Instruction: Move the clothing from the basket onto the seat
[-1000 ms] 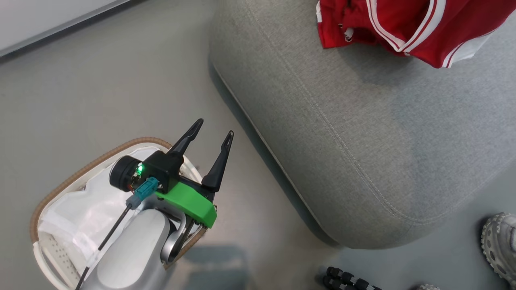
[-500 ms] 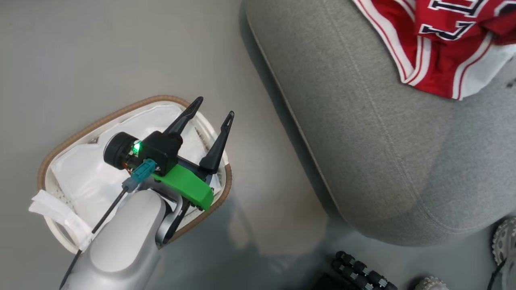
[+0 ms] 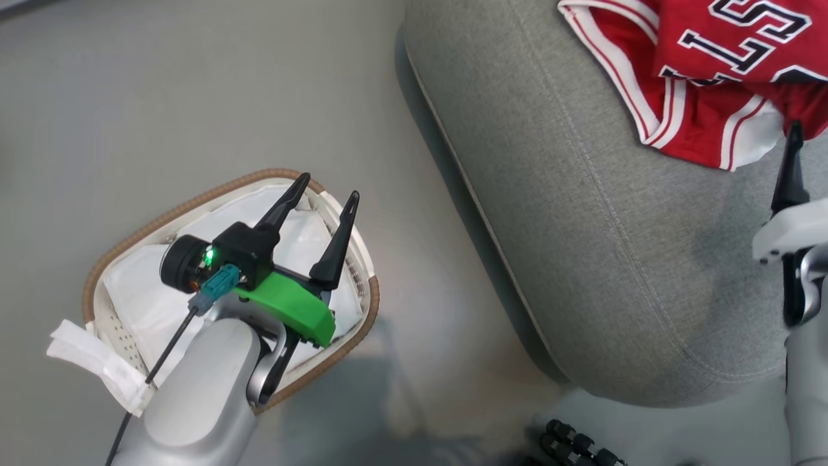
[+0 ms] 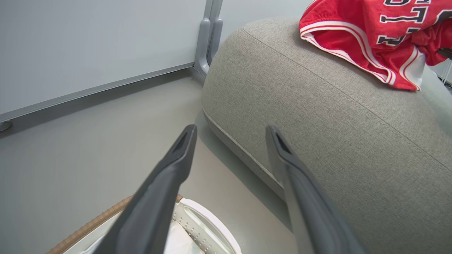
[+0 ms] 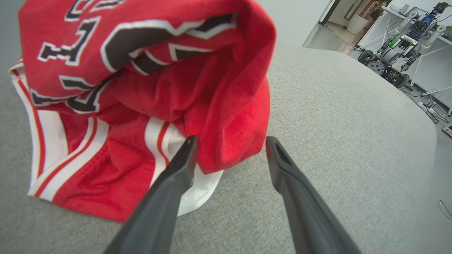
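Observation:
The red clothing [image 3: 705,84] with striped trim and black lettering lies crumpled on the far part of the grey seat [image 3: 582,226]. In the right wrist view my right gripper [image 5: 231,139] is open just in front of the clothing [image 5: 148,91], its fingers low over the seat [image 5: 335,123]; one of its fingers [image 3: 790,168] shows in the head view at the right edge. My left gripper [image 3: 328,185] hangs open and holds nothing, above the white basket [image 3: 194,204], whose inside shows just the white liner [image 3: 149,291]. The left wrist view looks past that gripper [image 4: 229,130] at seat [image 4: 317,123] and clothing [image 4: 353,38].
Grey floor [image 3: 194,97] separates basket and seat. A white tag on my left arm's cable hangs over the basket's near rim. A black ridged part [image 3: 576,446] sits at the head view's bottom. A wall base [image 4: 106,88] runs behind. Other robots [image 5: 388,63] stand far off.
The head camera has shifted, so the whole picture moved. My right arm and one finger have come into the right edge beside the clothing. The left gripper stays open over the basket.

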